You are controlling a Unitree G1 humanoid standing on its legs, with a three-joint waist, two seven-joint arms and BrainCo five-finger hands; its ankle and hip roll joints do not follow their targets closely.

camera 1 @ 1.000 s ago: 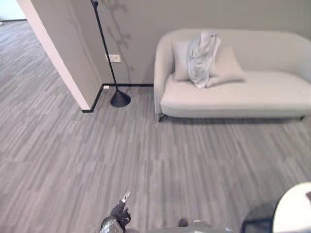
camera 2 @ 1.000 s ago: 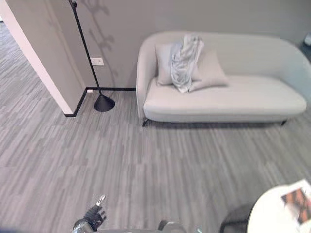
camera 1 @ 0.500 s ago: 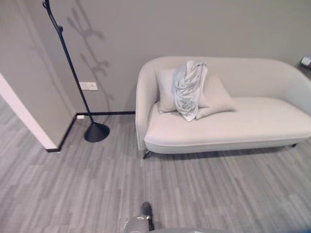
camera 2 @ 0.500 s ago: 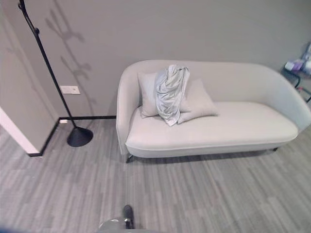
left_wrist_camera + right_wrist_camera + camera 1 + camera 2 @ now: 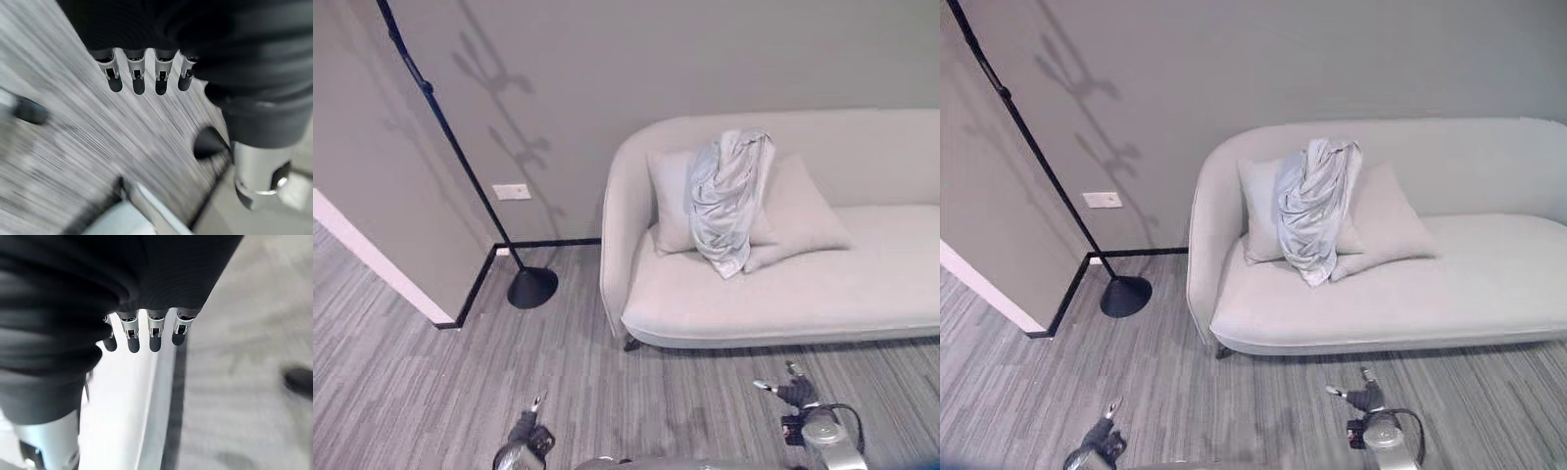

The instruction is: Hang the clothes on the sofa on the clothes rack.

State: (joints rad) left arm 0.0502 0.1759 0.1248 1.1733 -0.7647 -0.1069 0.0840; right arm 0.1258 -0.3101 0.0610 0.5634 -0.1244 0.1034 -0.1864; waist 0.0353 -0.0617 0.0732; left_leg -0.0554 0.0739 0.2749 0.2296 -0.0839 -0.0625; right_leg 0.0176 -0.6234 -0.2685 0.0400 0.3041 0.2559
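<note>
A: Left robot hand (image 5: 530, 436) sits low over the floor (image 5: 431, 392), at the near left edge of the head views. Its wrist view shows the fingers (image 5: 138, 78) straight in a row, thumb apart, nothing between them, so it is released.

B: And the right robot hand (image 5: 793, 392)?

A: Low at the near right, also over the floor, just in front of the sofa (image 5: 783, 284). Its fingers (image 5: 154, 335) hang straight too, with nothing in them. Released as well.

B: Where are the clothes (image 5: 726, 196)?

A: On the sofa, a pale grey-blue garment draped over two cushions. It hangs in folds between the left pillow (image 5: 668, 196) and the right pillow (image 5: 798, 211), its lower end near the seat. Neither hand touches it; both are well apart from it.

B: The rack (image 5: 460, 166)?

A: A thin black pole leaning up along the wall (image 5: 607, 59), left of the sofa. Its round black base (image 5: 531, 287) stands on the floor near the sofa's left end, in the corner by the black skirting. I see nothing hanging on the part of the pole that shows. A white socket plate (image 5: 512, 192) sits on the wall just beside the pole.

B: Anything else?

A: A wall corner (image 5: 372, 259) with a white edge juts out on the left.
</note>
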